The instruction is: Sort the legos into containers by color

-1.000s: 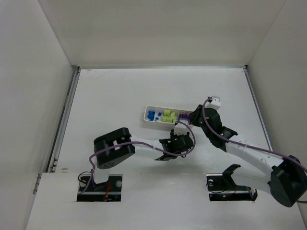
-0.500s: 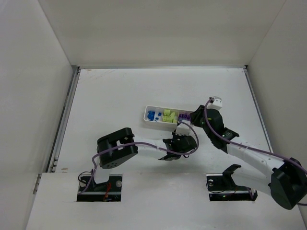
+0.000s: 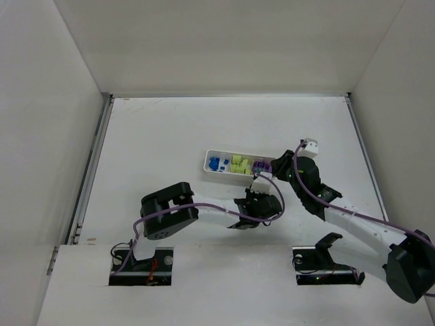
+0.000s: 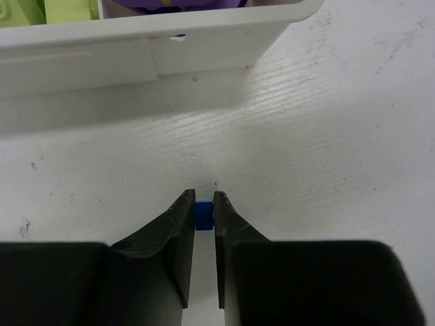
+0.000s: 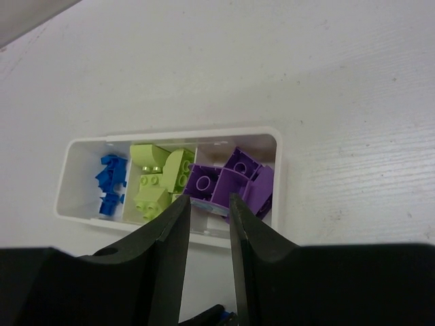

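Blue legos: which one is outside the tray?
The tiny blue cube pinched between the left fingers, just outside the tray; the other blue pieces lie in its end compartment.

Bright, even light; soft shadow lies beside the tray [image 4: 81, 58].

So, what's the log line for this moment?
left gripper: shut on blue cube, beside tray | right gripper: open, near purple blocks

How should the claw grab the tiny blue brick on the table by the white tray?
Pinch its two flat opposite sides, coming from above. The tiny blue brick lies on the table, apart from the tray, so the left claw fits one fingertip on each side, as now.
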`<action>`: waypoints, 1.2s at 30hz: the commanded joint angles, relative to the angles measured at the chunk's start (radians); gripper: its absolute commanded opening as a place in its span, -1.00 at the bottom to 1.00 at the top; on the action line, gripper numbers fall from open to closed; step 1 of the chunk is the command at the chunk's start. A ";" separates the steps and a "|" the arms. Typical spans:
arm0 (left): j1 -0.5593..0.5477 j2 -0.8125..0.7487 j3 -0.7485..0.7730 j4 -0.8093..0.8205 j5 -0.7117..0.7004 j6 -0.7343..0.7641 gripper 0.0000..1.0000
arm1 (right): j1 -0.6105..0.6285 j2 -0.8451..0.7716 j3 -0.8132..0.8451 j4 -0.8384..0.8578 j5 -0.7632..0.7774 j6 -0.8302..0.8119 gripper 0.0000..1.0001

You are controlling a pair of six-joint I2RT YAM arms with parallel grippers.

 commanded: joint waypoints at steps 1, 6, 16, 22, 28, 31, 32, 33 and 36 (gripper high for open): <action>-0.018 -0.079 -0.019 -0.061 -0.055 -0.010 -0.84 | -0.014 -0.030 -0.012 0.054 -0.015 0.010 -0.28; -0.005 -0.266 -0.084 -0.041 -0.091 0.054 -0.84 | -0.012 -0.037 -0.021 0.063 -0.015 0.015 -0.16; 0.327 -0.485 -0.203 0.054 0.049 0.126 -0.80 | -0.017 -0.039 -0.044 0.087 0.008 0.022 -0.08; 0.492 -0.418 -0.200 0.128 0.179 0.159 -0.77 | -0.046 -0.126 -0.090 0.095 0.097 0.038 0.06; 0.526 -0.350 -0.171 0.139 0.216 0.165 -0.70 | -0.083 -0.166 -0.113 0.095 0.100 0.054 0.08; 0.526 -0.334 -0.167 0.139 0.224 0.165 -0.64 | -0.112 -0.182 -0.125 0.095 0.097 0.068 0.10; 0.526 -0.329 -0.167 0.139 0.224 0.165 -0.58 | -0.118 -0.189 -0.130 0.095 0.095 0.074 0.12; 0.529 -0.327 -0.168 0.139 0.222 0.165 -0.52 | -0.124 -0.195 -0.136 0.095 0.100 0.079 0.13; 0.537 -0.341 -0.176 0.139 0.222 0.165 -0.37 | -0.156 -0.212 -0.151 0.095 0.100 0.097 0.17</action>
